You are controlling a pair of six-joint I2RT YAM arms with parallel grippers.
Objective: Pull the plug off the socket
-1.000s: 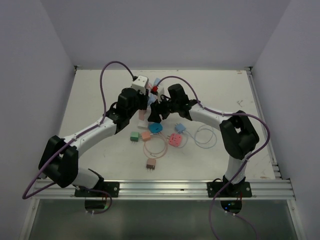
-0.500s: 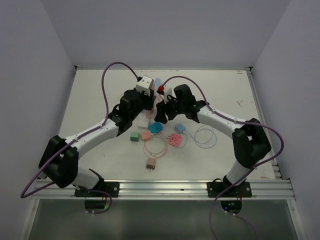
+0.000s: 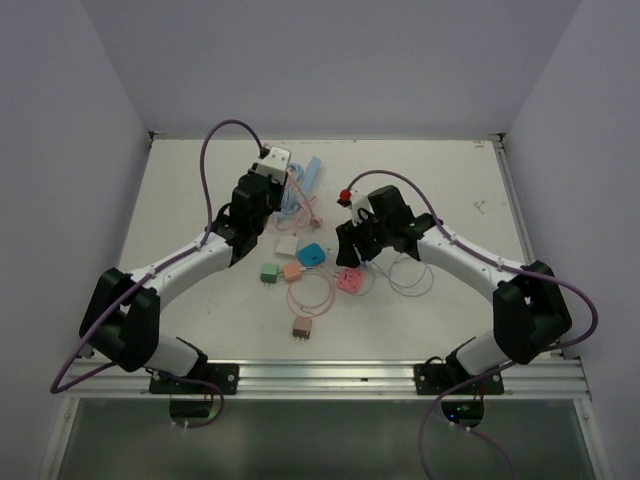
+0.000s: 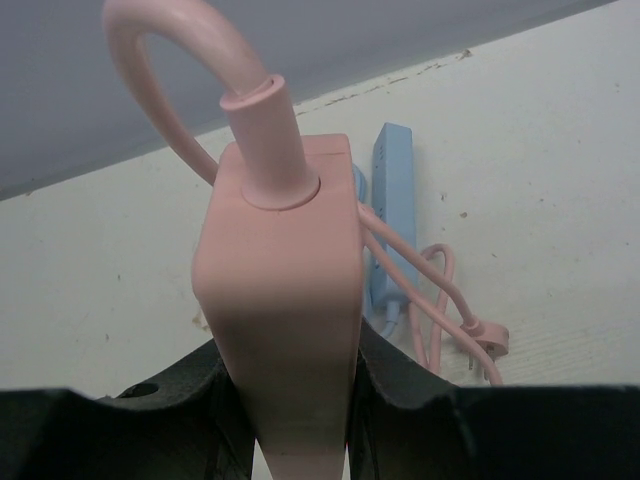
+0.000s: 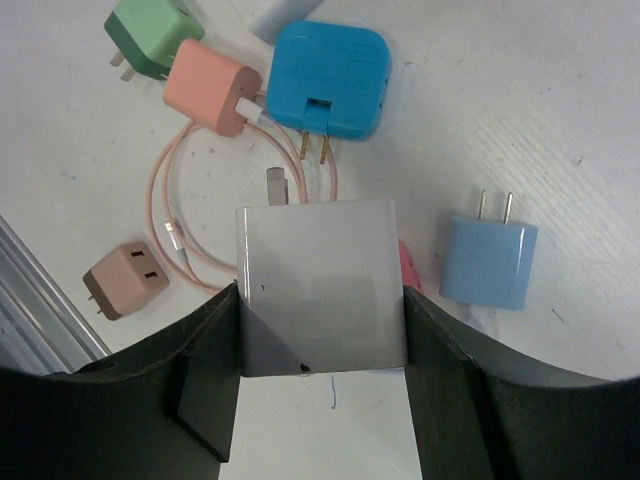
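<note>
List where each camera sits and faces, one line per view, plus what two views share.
Top external: above and behind the robot, looking down on the table; left arm and right arm show.
Left wrist: on the left arm, facing the pink socket strip gripped in the left pincer.
Right wrist: on the right arm, facing down at the white plug in the right pincer.
Shared: the blue adapter shows in top and right wrist views.

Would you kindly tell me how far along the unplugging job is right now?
Done, it seems: the white plug sits in the right claw with a bare prong showing, well apart from the pink socket block clamped in the left claw. In hand: each claw grips its piece. Left: probably only setting both down.
</note>
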